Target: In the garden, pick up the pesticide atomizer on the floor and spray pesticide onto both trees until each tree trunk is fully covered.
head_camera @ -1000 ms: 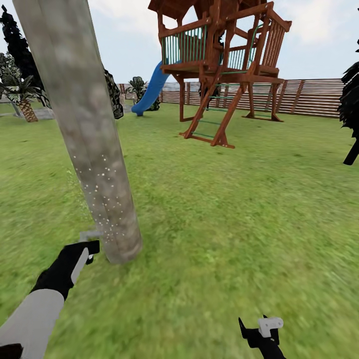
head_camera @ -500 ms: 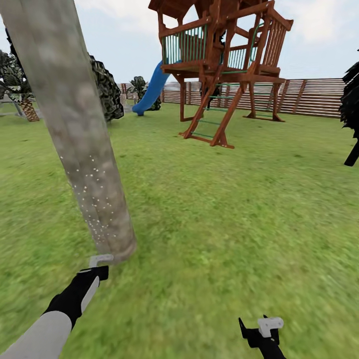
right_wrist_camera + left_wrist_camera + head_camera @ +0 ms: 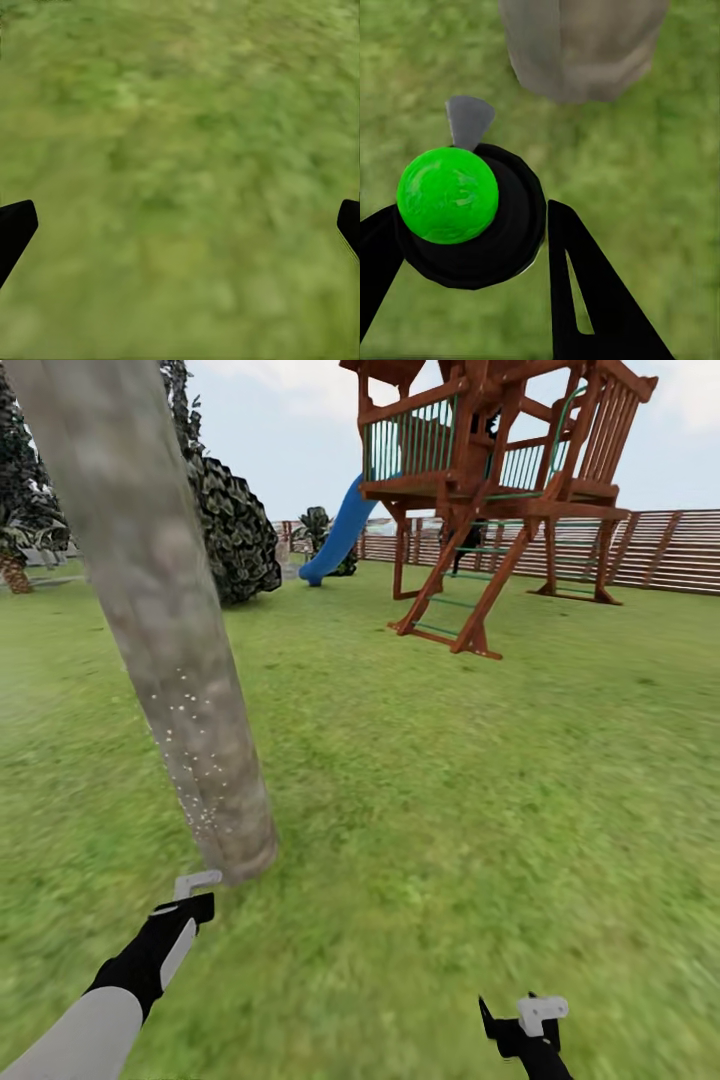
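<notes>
- Tree trunk (image 3: 160, 610) — thick, mottled grey-brown, leaning, rooted in grass.
- Pesticide (image 3: 190, 760) — whitish specks dotting its lower part.
- Pesticide atomizer (image 3: 469, 214) — dark body, green cap, grey nozzle facing the trunk base.

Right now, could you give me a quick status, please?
Left gripper shut on atomizer. Right gripper open over grass. Specks low on trunk. Nothing between.

A reddish-brown wooden play tower (image 3: 500, 470) with green railing bars stood on the lawn beyond mid-field, toward the right. A slanted wooden ladder with green rungs (image 3: 452, 605) leaned down from its platform to the grass in front. A blue curved plastic slide (image 3: 342, 532) descended from the tower's left side, its foot near a small dark leafy plant (image 3: 318, 525). A large round dark-green bush (image 3: 235, 530) sat left of the slide. Pale blue sky with thin white cloud (image 3: 290, 420) filled the background.
</notes>
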